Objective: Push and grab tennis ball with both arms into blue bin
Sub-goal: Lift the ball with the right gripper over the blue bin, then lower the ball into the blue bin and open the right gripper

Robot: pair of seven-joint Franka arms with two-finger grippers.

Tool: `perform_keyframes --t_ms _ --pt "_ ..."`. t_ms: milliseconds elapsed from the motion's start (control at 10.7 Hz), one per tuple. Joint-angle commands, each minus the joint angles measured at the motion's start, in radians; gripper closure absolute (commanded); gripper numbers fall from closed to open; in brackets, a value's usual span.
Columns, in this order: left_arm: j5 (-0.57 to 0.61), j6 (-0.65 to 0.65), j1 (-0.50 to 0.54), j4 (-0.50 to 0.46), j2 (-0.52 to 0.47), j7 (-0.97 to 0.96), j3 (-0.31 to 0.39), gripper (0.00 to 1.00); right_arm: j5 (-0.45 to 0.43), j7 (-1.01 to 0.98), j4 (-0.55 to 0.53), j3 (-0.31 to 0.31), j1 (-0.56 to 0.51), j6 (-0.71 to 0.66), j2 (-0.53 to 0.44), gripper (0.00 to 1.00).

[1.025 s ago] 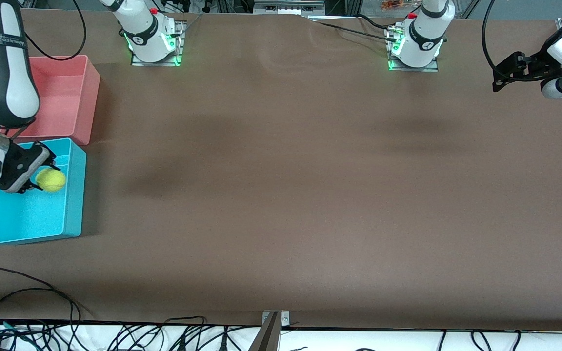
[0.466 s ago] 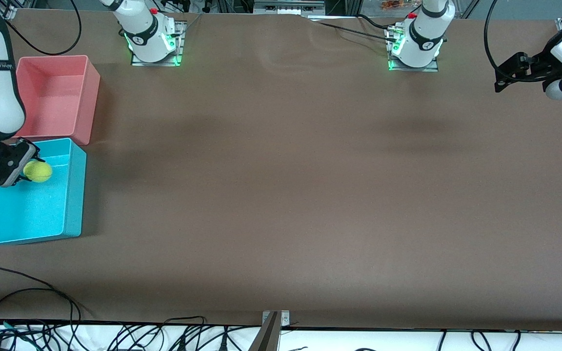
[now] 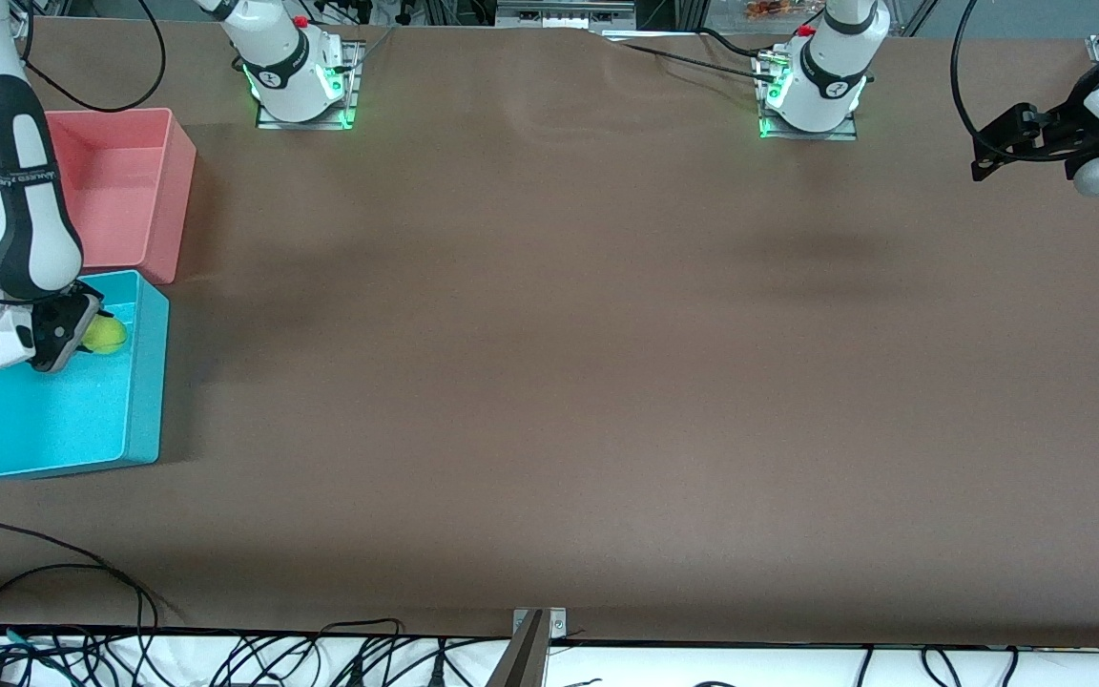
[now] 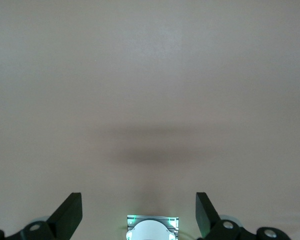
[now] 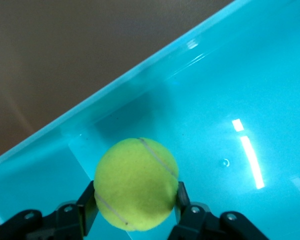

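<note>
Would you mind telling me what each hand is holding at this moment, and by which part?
The right hand grips the tennis ball across its middle, a finger on each side, over the blue bin. The left hand is open and holds nothing.

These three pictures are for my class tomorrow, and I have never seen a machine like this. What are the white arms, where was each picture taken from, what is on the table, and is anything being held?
Two white robot arms stand bolted along one edge of a brown table. The wide picture comes from a high camera facing them. The other two come from small cameras on each arm's wrist, looking past its black two-finger gripper.

On the table, at the right arm's end, sit a pink bin and, nearer the front camera, a blue bin.

The right gripper is over the blue bin, shut on a yellow-green tennis ball; its wrist picture shows a finger pressed against each side of the ball, with the bin's floor beneath.

The left gripper waits open over the left arm's end of the table, holding nothing; its wrist picture shows only bare table and that arm's base.
</note>
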Motion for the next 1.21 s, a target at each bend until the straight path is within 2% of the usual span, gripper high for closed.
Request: perform_keyframes --t_ms 0,93,186,280,466,559,653,746,932,1119 --pt "-0.007 -0.033 -0.002 0.022 0.006 -0.016 0.000 0.00 0.001 -0.024 0.006 0.000 -0.010 0.029 0.041 0.46" --pt "-0.007 -0.039 -0.002 0.022 0.006 -0.014 0.000 0.00 0.001 -0.023 0.008 0.001 -0.010 0.027 0.037 0.22" --pt "-0.007 -0.039 -0.002 0.024 0.006 -0.014 0.001 0.00 0.001 -0.023 0.008 0.003 -0.010 0.023 0.023 0.07" --pt "-0.007 -0.039 -0.002 0.024 0.006 -0.014 0.001 0.00 -0.001 -0.021 0.009 0.004 -0.010 0.018 0.000 0.00" --pt "-0.007 -0.039 -0.002 0.024 0.006 -0.014 0.001 0.00 -0.001 -0.017 0.009 0.016 -0.007 -0.005 -0.081 0.00" --pt "-0.007 -0.039 -0.002 0.024 0.006 -0.014 0.001 0.00 0.028 0.002 0.015 0.023 -0.007 -0.048 -0.118 0.00" --pt "-0.007 -0.039 -0.002 0.024 0.006 -0.016 -0.002 0.00 0.107 0.028 0.017 0.026 -0.005 -0.069 -0.162 0.00" --pt "-0.007 -0.039 -0.002 0.024 0.006 -0.016 -0.002 0.00 0.141 0.054 0.017 0.056 -0.002 -0.070 -0.202 0.00" --pt "-0.007 -0.039 -0.002 0.024 0.006 -0.016 0.000 0.00 0.118 0.231 0.019 0.111 -0.001 -0.103 -0.273 0.00" --pt "-0.007 -0.039 -0.002 0.024 0.006 -0.016 0.000 0.00 0.076 0.429 0.029 0.150 -0.002 -0.224 -0.317 0.00"
